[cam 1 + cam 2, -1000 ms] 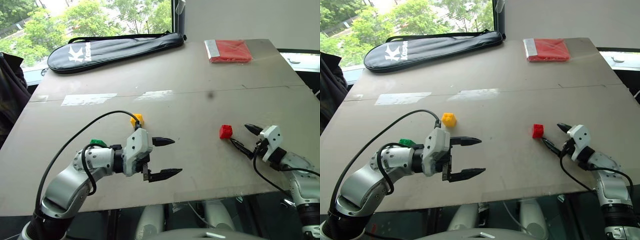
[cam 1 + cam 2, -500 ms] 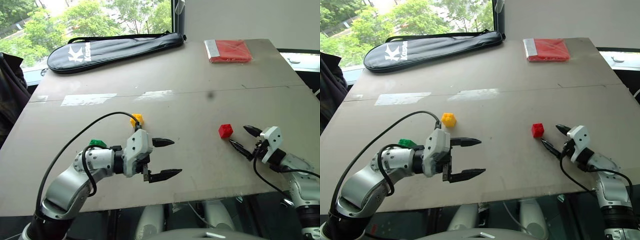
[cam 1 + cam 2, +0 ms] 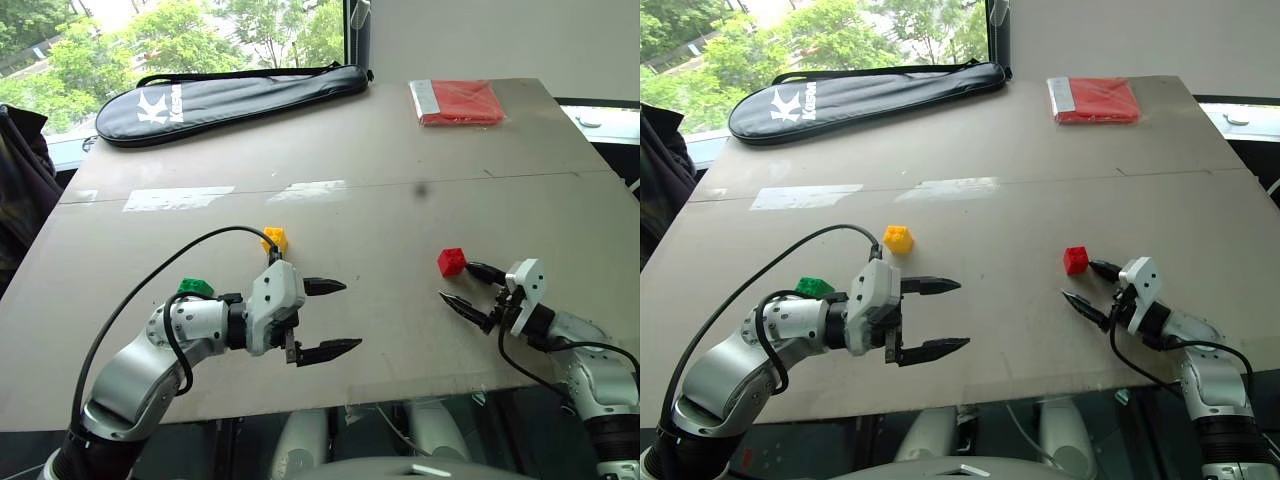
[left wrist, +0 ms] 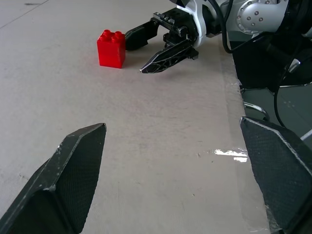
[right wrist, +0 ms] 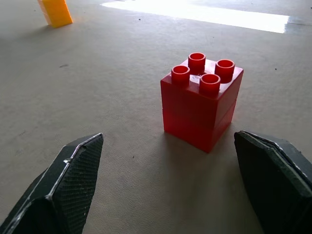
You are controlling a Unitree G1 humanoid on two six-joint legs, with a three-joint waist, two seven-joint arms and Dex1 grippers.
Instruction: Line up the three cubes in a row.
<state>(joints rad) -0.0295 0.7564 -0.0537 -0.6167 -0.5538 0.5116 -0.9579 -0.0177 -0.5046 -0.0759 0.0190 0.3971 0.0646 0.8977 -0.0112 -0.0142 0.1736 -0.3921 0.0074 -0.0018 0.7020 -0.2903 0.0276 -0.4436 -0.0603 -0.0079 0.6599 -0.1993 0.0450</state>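
Observation:
The red cube [image 3: 451,262] stands on the table's right part, studs up, and shows close up as the red cube [image 5: 202,101] in the right wrist view. My right gripper [image 3: 464,288] is open, low over the table, just right of it and pointing at it without touching. The yellow cube [image 3: 274,239] sits near the table's middle left. The green cube [image 3: 195,289] lies further left, partly hidden behind my left arm. My left gripper [image 3: 331,317] is open and empty, pointing right, nearer the front edge than the yellow cube.
A black racket bag [image 3: 225,95] lies along the far left of the table [image 3: 400,190]. A flat red packet [image 3: 458,102] lies at the far right. The front edge runs just below both grippers.
My right gripper has swung left and a little toward the front edge, turning so that its open fingers now point at the red cube from close by. The left arm and the cubes have stayed put.

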